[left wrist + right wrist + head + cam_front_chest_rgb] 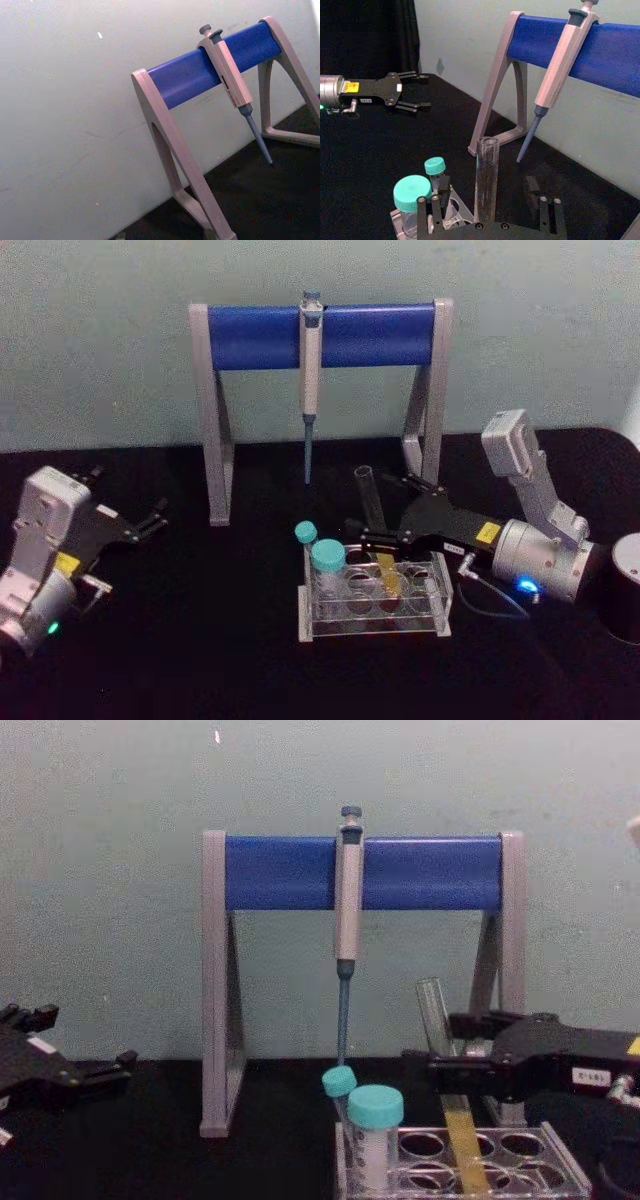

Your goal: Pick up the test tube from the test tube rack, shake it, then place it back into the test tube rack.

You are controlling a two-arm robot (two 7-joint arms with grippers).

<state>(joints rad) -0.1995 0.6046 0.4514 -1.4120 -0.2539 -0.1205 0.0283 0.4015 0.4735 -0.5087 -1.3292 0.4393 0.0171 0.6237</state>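
Note:
The test tube (373,502) is a slim clear glass tube without a cap. It leans in the test tube rack (372,618), with yellow liquid at its bottom (464,1148). The clear rack sits at the table's middle front. My right gripper (374,512) reaches in from the right at the tube's mid-height. In the right wrist view its fingers (444,183) stand apart on both sides of the tube (486,175) with gaps, so it is open. My left gripper (155,518) rests open at the far left, well away from the rack.
Two teal-capped tubes (327,558) stand in the rack's left end. Behind the rack, the grey-and-blue pipette stand (250,337) holds a hanging pipette (311,380). A dark cylinder (625,585) sits at the right edge. Black table lies between the rack and the left arm.

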